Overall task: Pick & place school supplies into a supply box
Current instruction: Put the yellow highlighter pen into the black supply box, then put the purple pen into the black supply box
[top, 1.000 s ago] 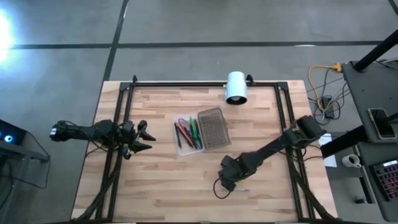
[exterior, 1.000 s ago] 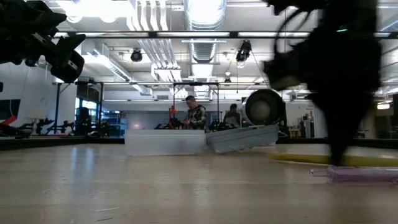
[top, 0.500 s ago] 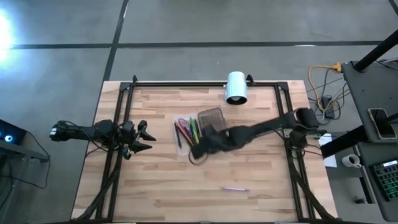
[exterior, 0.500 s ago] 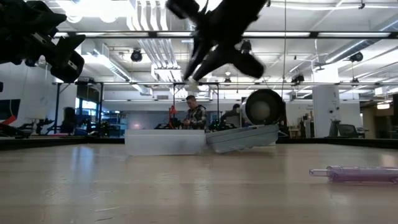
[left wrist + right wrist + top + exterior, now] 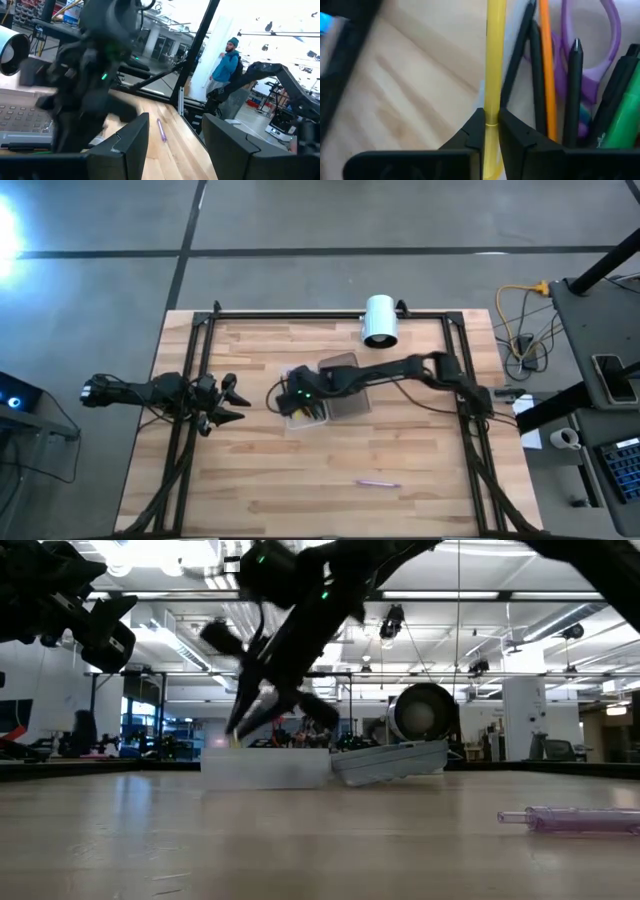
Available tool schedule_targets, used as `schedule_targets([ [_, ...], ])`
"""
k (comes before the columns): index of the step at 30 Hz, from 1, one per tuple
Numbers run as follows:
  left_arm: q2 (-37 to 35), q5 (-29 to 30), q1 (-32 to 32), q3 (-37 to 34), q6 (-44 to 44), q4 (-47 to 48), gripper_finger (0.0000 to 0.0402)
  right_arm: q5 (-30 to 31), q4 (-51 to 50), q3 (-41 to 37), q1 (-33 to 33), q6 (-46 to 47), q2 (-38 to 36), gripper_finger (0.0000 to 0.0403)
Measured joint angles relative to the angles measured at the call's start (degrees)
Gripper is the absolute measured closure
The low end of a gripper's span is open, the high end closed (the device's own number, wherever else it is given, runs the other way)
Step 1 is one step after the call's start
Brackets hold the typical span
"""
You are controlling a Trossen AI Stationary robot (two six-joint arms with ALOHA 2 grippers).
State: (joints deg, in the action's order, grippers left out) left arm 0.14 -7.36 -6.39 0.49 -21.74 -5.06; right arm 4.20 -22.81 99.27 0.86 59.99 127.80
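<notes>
Risk first: the left claw waits partly open and empty at 9 o'clock of the surface, well apart from the work, so it adds no hazard. Right claw hangs over the supply box near the surface's centre, fingers pinched narrow on a yellow pencil. The right wrist view shows the pencil over the tray's inside, next to the pens; released here, it should drop into the tray. Already in the tray lie the purple scissors, an orange pencil, black pens and a green pen, packed close; a steep drop could make the yellow pencil land crosswise on them.

Box lid lies touching the tray on its 3 o'clock side, so the claw has little room to shift that way. White cylinder sits at 12 o'clock, near the far edge, clear of the arm. One purple pen is left at 5 o'clock on open wood, well apart from everything, with free approach from all sides.
</notes>
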Motion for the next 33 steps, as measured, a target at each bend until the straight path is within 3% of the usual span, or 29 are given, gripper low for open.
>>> schedule_targets([
  [6, 0.0, 0.0, 0.0, 0.0, 0.0, 0.0, 0.0233, 2.1, -14.0, 9.9, -0.1, 0.0, 5.8, 0.0332],
  [11, 0.0, 0.0, 0.0, 0.0, 0.0, 0.0, 0.0233, 4.8, -17.6, 14.9, -0.1, -3.8, 6.0, 0.0292],
  [15, 0.0, 0.0, 0.0, 0.0, 0.0, 0.0, 0.0233, 4.7, -20.7, 18.2, -0.3, -10.9, 4.9, 0.0262],
  [18, 0.0, 0.0, 0.0, 0.0, 0.0, 0.0, 0.0233, 4.8, -25.8, 19.4, -2.0, -21.1, 2.7, 0.0246],
  [21, 0.0, 0.0, 0.0, 0.0, 0.0, 0.0, 0.0233, 3.4, -30.4, 18.0, -4.6, -32.4, 0.8, 0.0239],
  [24, 0.0, 0.0, 0.0, 0.0, 0.0, 0.0, 0.0233, -1.3, -34.3, 14.6, -7.3, -36.5, -1.1, 0.024],
  [33, 0.0, 0.0, 0.0, 0.0, 0.0, 0.1, 0.0233, -0.8, -35.2, -1.9, -20.8, -30.2, -12.9, 0.0263],
])
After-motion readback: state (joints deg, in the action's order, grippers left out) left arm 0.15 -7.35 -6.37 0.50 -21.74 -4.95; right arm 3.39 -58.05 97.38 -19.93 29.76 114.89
